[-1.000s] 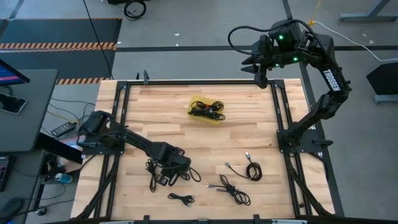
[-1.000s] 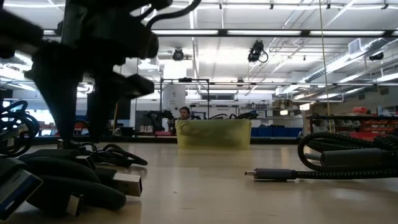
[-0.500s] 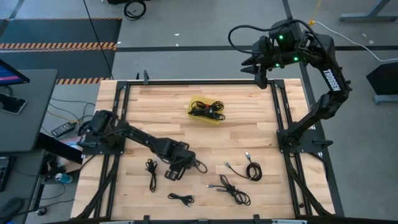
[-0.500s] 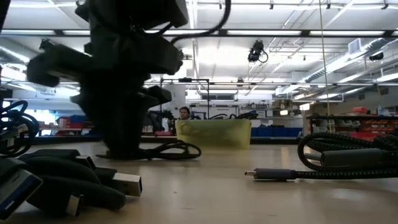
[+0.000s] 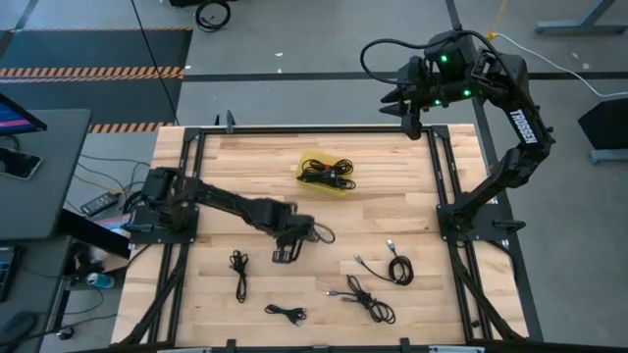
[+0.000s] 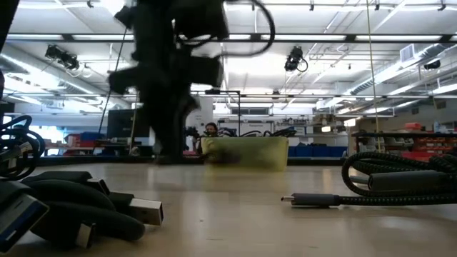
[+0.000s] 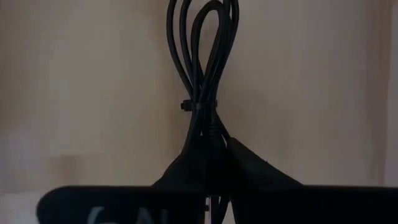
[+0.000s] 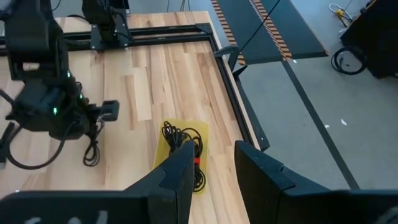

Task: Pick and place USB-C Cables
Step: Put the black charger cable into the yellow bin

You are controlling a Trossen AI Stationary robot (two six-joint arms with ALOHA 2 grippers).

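One cable bundle point(image 7: 202, 93) we see clenched in the left pincer point(image 5: 294, 238), hanging mid-bench point(image 5: 412, 186). Four more cables point(image 5: 238, 270) lie along the near edge. The right pincer point(image 8: 208, 163) waits released, past the far right corner.

A robotics lab or workshop: strip-lit ceiling point(image 6: 300, 36), hazard-striped floor mats point(image 5: 93, 72), framed wooden workbench point(image 5: 255, 176).

Left arm stretches low across the table, its gripper point(image 5: 312, 232) closed. Right arm folds high behind the table, its gripper point(image 5: 391, 102) parted.
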